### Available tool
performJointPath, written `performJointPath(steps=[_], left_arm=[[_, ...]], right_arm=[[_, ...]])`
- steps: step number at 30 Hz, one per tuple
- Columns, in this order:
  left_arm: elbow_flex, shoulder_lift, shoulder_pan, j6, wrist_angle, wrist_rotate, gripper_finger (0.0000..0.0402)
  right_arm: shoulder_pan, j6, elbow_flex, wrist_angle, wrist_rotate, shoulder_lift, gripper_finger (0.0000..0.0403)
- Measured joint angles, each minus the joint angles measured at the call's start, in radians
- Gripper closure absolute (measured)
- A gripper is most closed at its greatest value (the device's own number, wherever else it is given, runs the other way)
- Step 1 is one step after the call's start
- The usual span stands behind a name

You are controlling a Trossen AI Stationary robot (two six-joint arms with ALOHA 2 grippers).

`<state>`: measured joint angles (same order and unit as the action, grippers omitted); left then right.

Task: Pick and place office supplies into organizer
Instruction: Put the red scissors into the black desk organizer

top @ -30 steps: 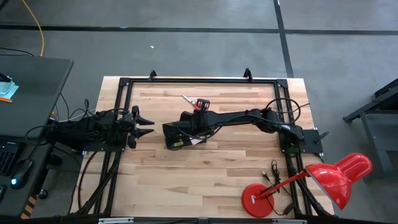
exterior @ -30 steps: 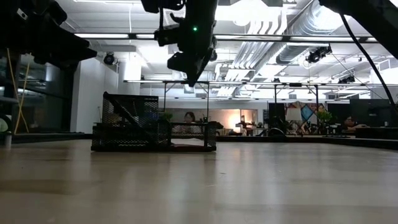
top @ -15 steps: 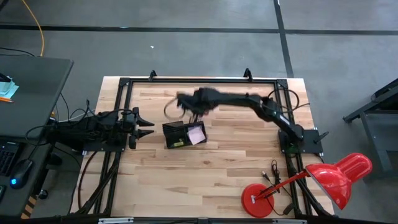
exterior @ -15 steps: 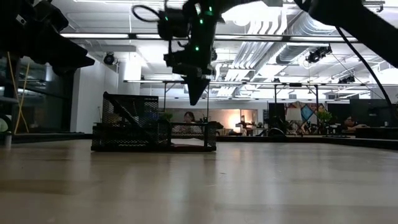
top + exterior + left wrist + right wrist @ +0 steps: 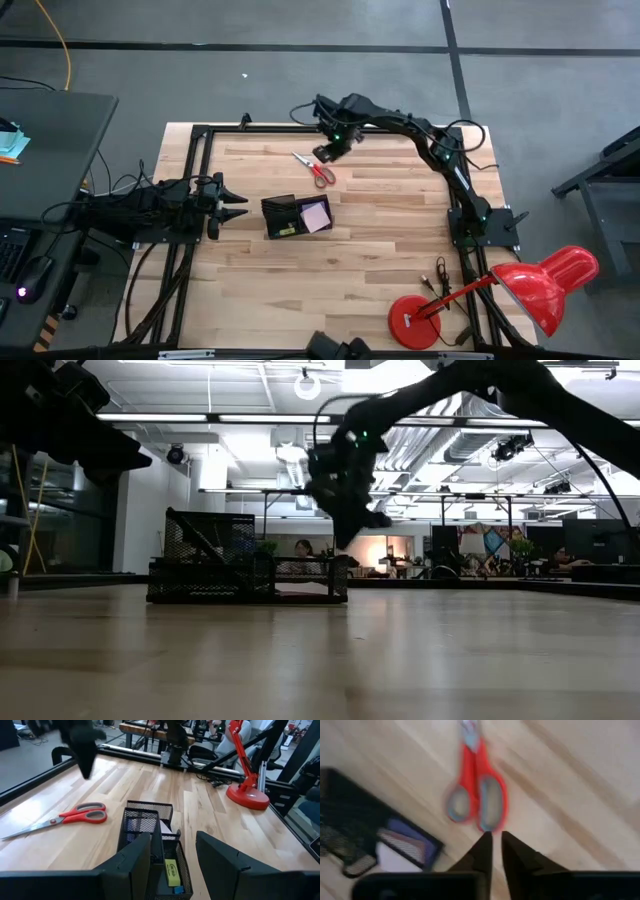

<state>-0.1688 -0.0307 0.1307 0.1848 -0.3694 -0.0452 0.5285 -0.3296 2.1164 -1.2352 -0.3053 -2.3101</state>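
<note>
Landmark: the organizer [image 5: 295,216], set near the middle of the wooden surface [image 5: 350,270].

- Bare wood is seen on every side of the organizer; the widest clear stretch lies on its near side, running out to the red lamp [image 5: 520,290], which stands well apart at the surface's near right corner.
- Scissors [image 5: 314,167] are laid flat on the far side of the organizer, apart from it, near the far edge rail.
- Right hand [image 5: 327,152] is held above the surface just beyond the scissors, farther from the organizer than they are. Fingers [image 5: 485,851] are seen nearly closed on nothing, a thin gap between them.
- Left hand [image 5: 232,199] is parked left of the organizer, close by, at the surface's left edge; fingers spread, empty.
- Organizer contents: a purple pad [image 5: 315,215] in the right compartment; a yellow-labelled item [image 5: 172,871] in the other.
</note>
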Motion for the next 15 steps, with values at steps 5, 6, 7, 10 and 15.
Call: performJointPath(steps=[5,6,7,10,15], left_arm=[[0.000,0.000,0.000,0.000,0.012,0.000,0.0256],[0.000,0.000,0.000,-0.001,0.015,0.000,0.0256],[0.000,0.000,0.000,-0.003,0.019,0.000,0.0256],[0.000,0.000,0.000,-0.004,0.038,0.000,0.0256],[0.000,0.000,0.000,-0.004,0.047,0.000,0.0256]], right_arm=[[-0.015,0.028,-0.126,0.005,0.119,-0.001,0.0286],[-0.021,0.036,-0.138,0.005,0.144,-0.001,0.0270],[-0.028,0.041,-0.147,0.009,0.161,-0.001,0.0255],[-0.048,0.050,-0.165,0.073,0.173,-0.001,0.0217],[-0.081,0.018,-0.175,0.213,0.128,-0.001,0.0186]])
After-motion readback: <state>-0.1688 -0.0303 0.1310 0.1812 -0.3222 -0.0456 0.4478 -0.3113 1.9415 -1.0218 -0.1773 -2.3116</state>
